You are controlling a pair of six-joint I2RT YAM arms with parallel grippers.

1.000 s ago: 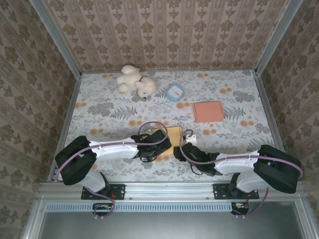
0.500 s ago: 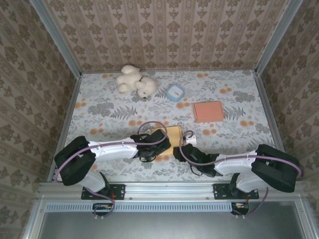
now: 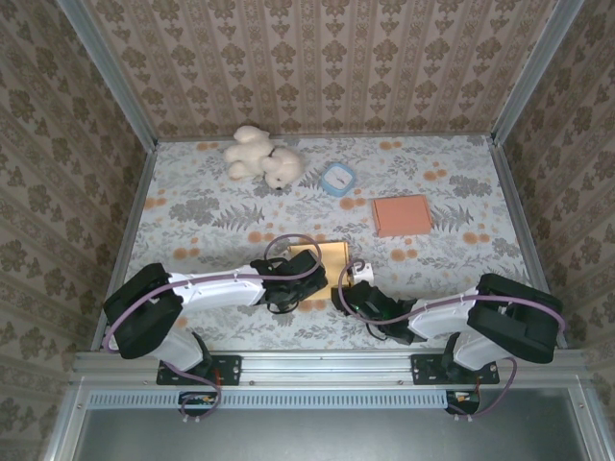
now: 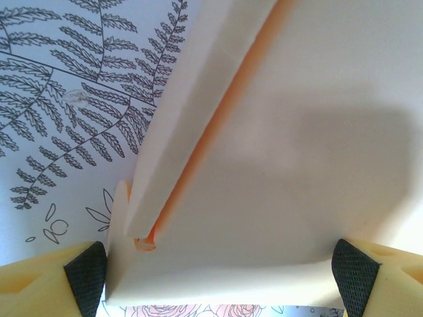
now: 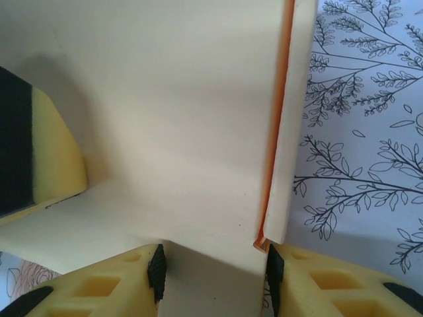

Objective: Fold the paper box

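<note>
Two pincers at paper box (image 3: pixel 325 261), near table (image 3: pixel 461 182) front edge, between arms. Left pincer (image 4: pixel 218 277) spread wide, black pads flanking box's cream flap, contact unclear. Right pincer (image 5: pixel 215 271) part open, pinching cream panel edge between fingers. Wrist views: orange inner seam, fern-print cloth. Top view: plush toy (image 3: pixel 261 157), blue-rimmed dish (image 3: pixel 338 179), orange folded box (image 3: pixel 402 214) farther back.

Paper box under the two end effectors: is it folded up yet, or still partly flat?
Partly folded: the paper box has a side flap turned up along an orange crease; its panel remains spread flat.
</note>
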